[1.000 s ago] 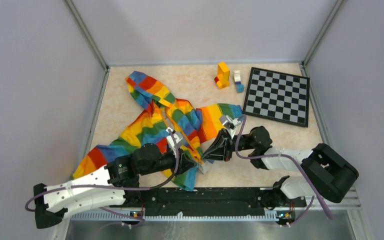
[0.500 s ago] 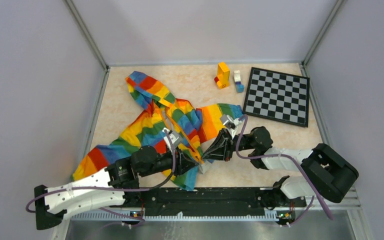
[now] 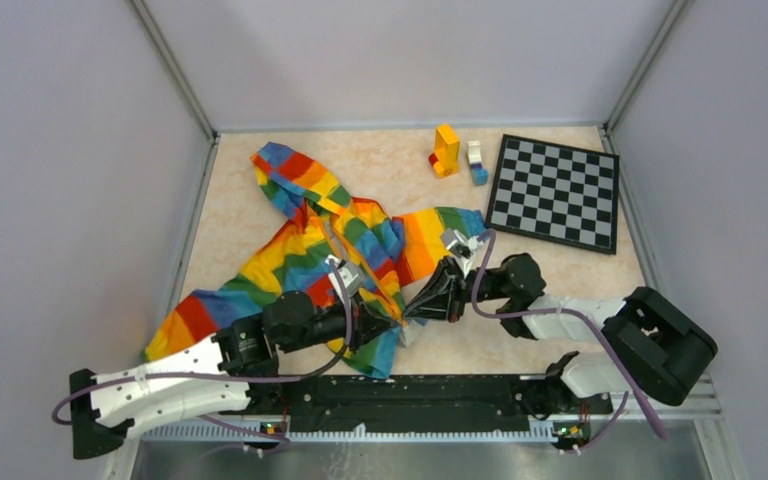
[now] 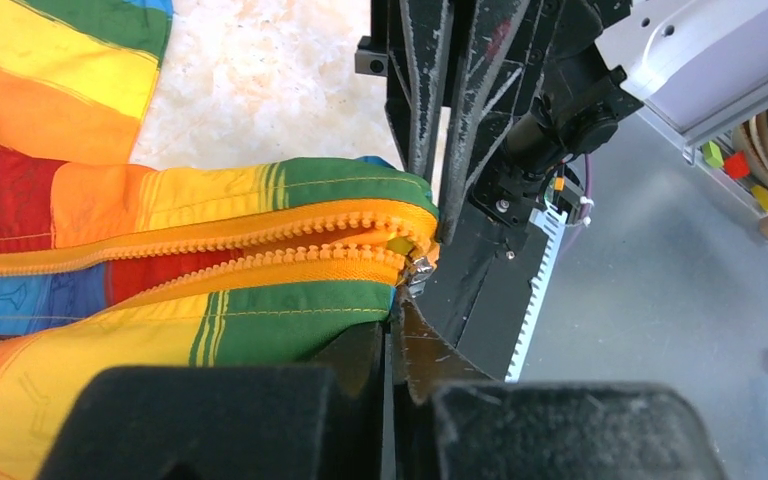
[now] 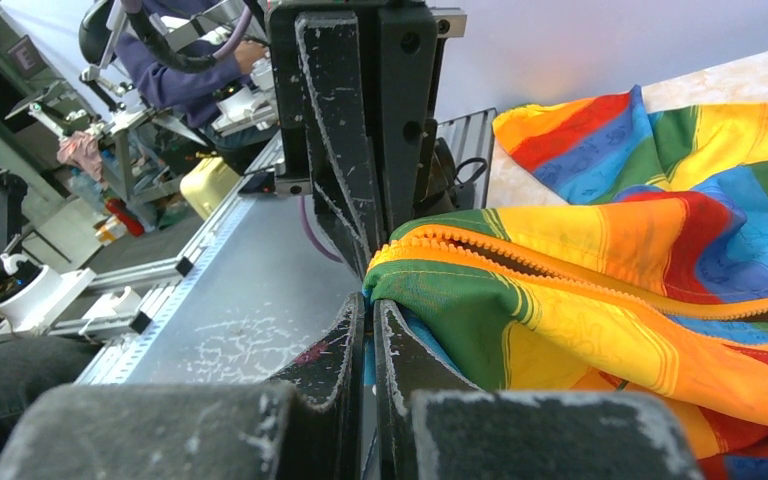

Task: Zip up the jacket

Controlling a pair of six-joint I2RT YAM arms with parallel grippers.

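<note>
Rainbow-striped jacket (image 3: 300, 255) crumpled, zipper (image 4: 290, 245) teeth parted; left hand (image 4: 392, 360), right hand (image 5: 365, 350) pinched closed on 5 o'clock hem (image 5: 400, 285).

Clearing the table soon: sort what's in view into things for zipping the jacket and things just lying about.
For the job: jacket, its orange zipper.
Lying about: chessboard, orange block stack, small white-and-blue blocks.

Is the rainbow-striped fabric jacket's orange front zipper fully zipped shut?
No, the left wrist view shows the jacket's two orange tooth rows lying apart.
</note>
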